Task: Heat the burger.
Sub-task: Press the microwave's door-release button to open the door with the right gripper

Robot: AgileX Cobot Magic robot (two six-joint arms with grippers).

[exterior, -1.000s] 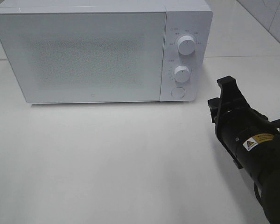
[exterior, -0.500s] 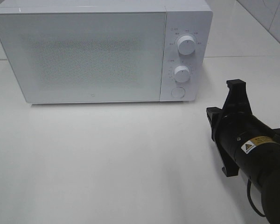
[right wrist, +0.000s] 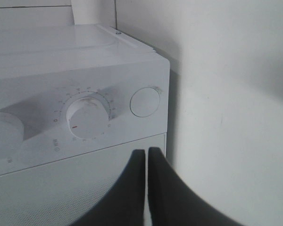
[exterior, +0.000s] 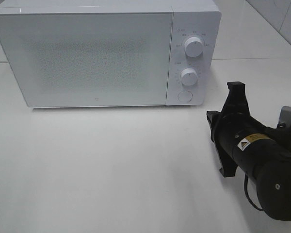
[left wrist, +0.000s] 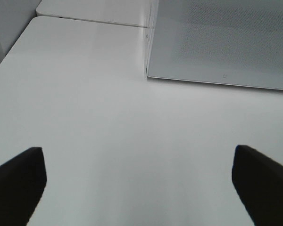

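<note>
zero burgers are visible in any view. the burger is not on the white tabletop (exterior: 111, 160). it may be inside the oven, but the frosted door hides the interior, so this cannot be told.

left: the left gripper (left wrist: 137, 157) shows only in its own wrist view. its jaws are spread wide with nothing between them, over bare tabletop near the left front corner of the white box-shaped microwave oven (exterior: 199, 19).

centre: the oven's flat grey speckled door (exterior: 87, 58) is closed.

right: the control strip carries an upper white round dial (exterior: 193, 47), a lower white round dial (exterior: 188, 76) and a white round push button (exterior: 185, 96) below them. the right gripper (exterior: 235, 87) has its black fingers pressed together and pinches nothing. its tip is near the strip's lower right corner, apart from it, to the right and on the near side. its long axis runs roughly near to far.

deciding relation: the controls lie to the far left of the right gripper's tip. the push button is closest, then the lower dial. the right arm is clearly the nearer arm. judged from the closed door, the step in hand is probably operating a control, which calls for a short shift left and far.

count: one oven, one door, two dials, one button, two grippers.
</note>
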